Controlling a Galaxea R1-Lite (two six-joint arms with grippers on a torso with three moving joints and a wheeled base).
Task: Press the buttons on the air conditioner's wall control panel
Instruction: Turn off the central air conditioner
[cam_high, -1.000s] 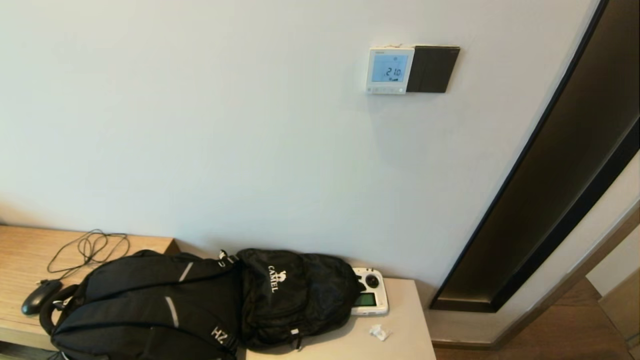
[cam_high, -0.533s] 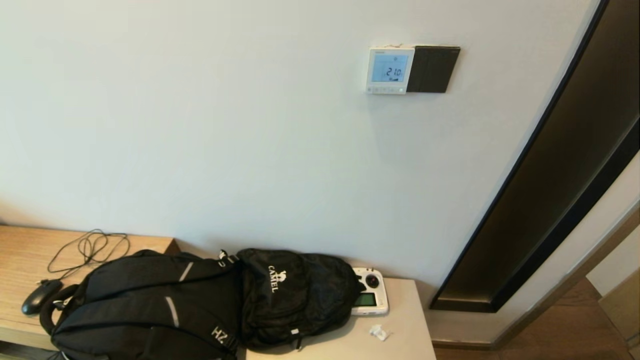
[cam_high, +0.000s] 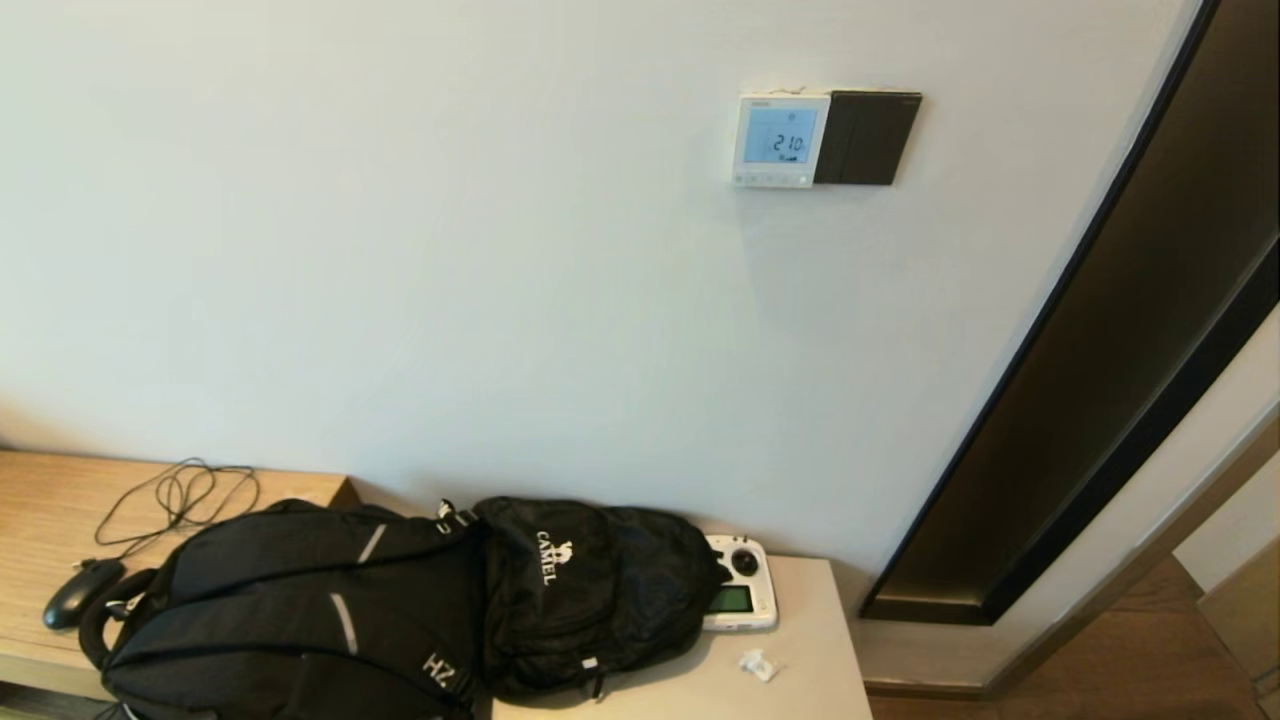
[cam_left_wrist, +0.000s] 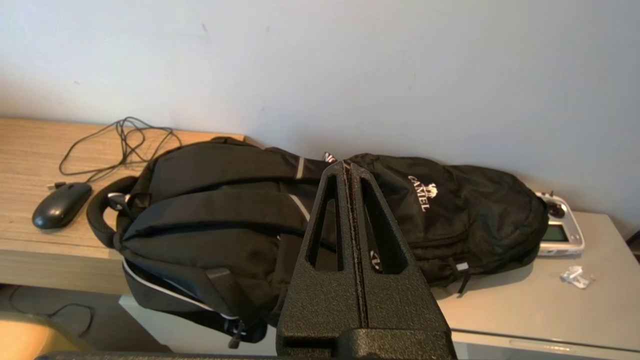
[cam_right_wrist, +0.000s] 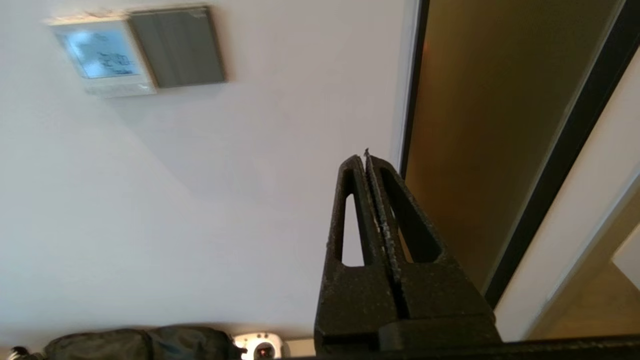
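Note:
The air conditioner's wall control panel (cam_high: 781, 140) is a small white square with a light-blue screen showing digits, high on the white wall. Its row of pale buttons (cam_high: 772, 180) runs along its bottom edge. It also shows in the right wrist view (cam_right_wrist: 102, 59), with the buttons (cam_right_wrist: 120, 90) below the screen. My right gripper (cam_right_wrist: 366, 157) is shut and empty, well away from the panel, pointing up at the wall near the door frame. My left gripper (cam_left_wrist: 347, 167) is shut and empty, held back from the black backpack. Neither gripper shows in the head view.
A black square plate (cam_high: 866, 138) adjoins the panel. A dark door frame (cam_high: 1100, 350) runs down the right. Below, a black backpack (cam_high: 400, 605), a white handheld controller (cam_high: 742, 597), a black mouse (cam_high: 78, 590) and a cable (cam_high: 180, 495) lie on the bench.

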